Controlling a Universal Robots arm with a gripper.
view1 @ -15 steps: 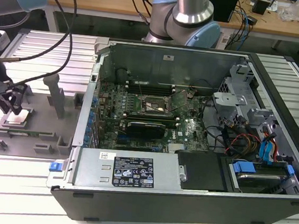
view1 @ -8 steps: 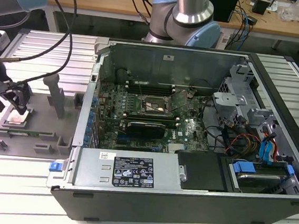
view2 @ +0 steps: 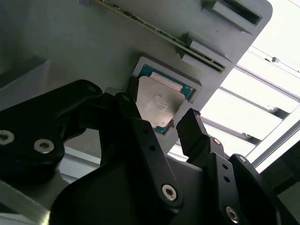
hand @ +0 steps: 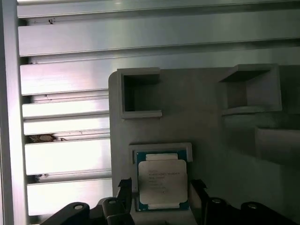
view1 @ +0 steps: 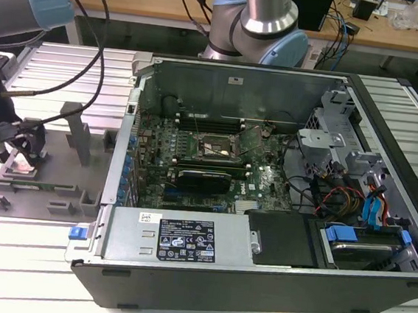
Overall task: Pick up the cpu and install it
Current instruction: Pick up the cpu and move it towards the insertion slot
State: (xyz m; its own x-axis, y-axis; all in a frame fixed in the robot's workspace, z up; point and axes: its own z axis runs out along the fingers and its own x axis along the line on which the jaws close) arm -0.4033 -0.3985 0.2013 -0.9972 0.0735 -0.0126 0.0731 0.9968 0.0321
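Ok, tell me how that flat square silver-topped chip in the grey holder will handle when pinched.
The flat square silver-topped chip looks rigid under its metal plate, so it likely won't flex. Thin and small, it is probably light. It sits recessed in the grey holder, so the open gripper gets little edge to catch; a slip seems possible.

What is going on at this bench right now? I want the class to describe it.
A robot arm's gripper is down at a grey holder on the exterior view's left, beside an open computer case. The cpu lies flat in a square recess of the holder. The fingers stand open, one on either side of the chip, not yet closed on it. The cpu has not been lifted or carried to the case.
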